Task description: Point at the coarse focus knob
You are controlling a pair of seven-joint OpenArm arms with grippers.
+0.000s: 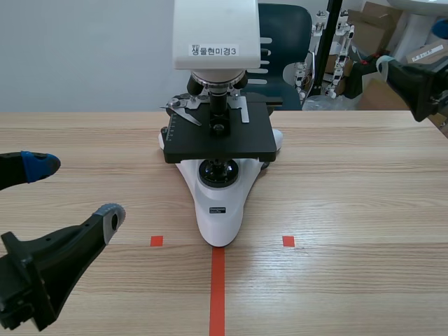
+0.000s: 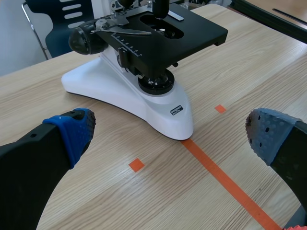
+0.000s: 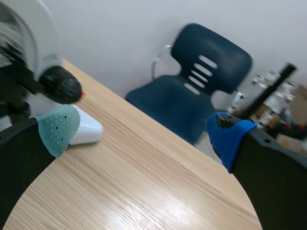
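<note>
A white and black microscope [image 1: 217, 140] stands at the table's middle, its base toe at the orange tape line. In the left wrist view its left-side black focus knob [image 2: 81, 40] shows beside the stage. The right-side black knob [image 3: 61, 85] shows in the right wrist view, just ahead of the green-padded finger. My left gripper [image 1: 73, 190] hangs open low at the near left, well short of the microscope [image 2: 144, 91], with nothing between its fingers. My right gripper [image 1: 393, 71] is raised at the far right. It is open and empty [image 3: 144, 132] and touches nothing.
A dark blue chair [image 1: 283, 42] stands behind the table's far edge. Cardboard boxes [image 1: 378, 31] and a metal rig [image 1: 336, 49] fill the back right. Bare wood [image 1: 350, 196] lies on both sides of the microscope.
</note>
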